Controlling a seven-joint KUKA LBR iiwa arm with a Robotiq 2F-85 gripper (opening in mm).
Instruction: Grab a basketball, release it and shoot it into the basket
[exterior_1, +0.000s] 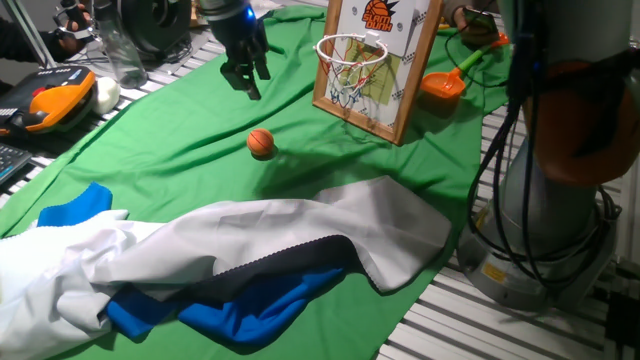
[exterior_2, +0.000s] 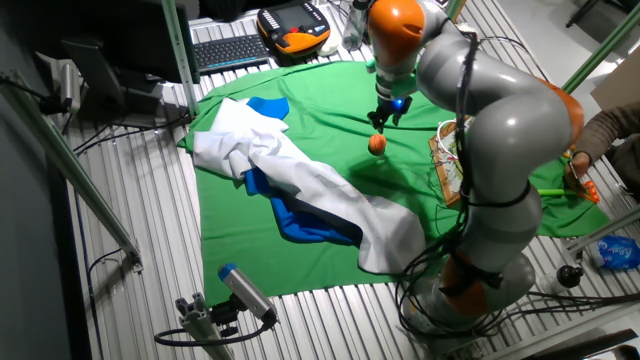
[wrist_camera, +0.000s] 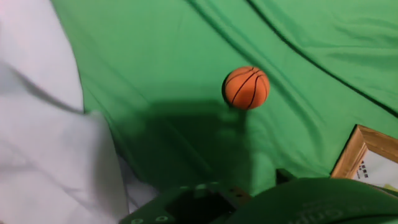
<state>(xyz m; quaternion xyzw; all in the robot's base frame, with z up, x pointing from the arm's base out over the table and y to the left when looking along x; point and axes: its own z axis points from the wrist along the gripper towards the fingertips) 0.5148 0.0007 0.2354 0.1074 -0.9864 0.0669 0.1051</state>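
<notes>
Black two-finger gripper (exterior_1: 245, 75) raised above the green cloth (exterior_1: 180, 150), fingers pointing down, slightly spread with a visible gap between them, holding nothing and touching nothing. Small orange basketball (exterior_1: 261, 143) resting alone on the cloth, below and a little in front of the gripper, clearly apart from it. Toy basket (exterior_1: 350, 62) with white rim and net, mounted on a wood-framed backboard with an orange logo, standing tilted on the cloth near the ball, to its right in this fixed view. Bare green cloth all around the ball; crumpled white and blue fabric (exterior_1: 230, 260) heaped across the near part of the table, well short of the ball. Orange scoop with green handle (exterior_1: 455, 75) lying behind the backboard.

From the other fixed view: orange-and-grey arm arching over the table, gripper (exterior_2: 385, 112) just above the ball (exterior_2: 377, 144), slatted metal table edge (exterior_2: 300, 310) beyond the cloth.

From the hand view: ball (wrist_camera: 246, 88) ahead on the cloth, dark shadow beneath, white fabric (wrist_camera: 43, 124) at left, backboard corner (wrist_camera: 360, 155) at lower right; dark gripper fingers visible along the bottom edge.
</notes>
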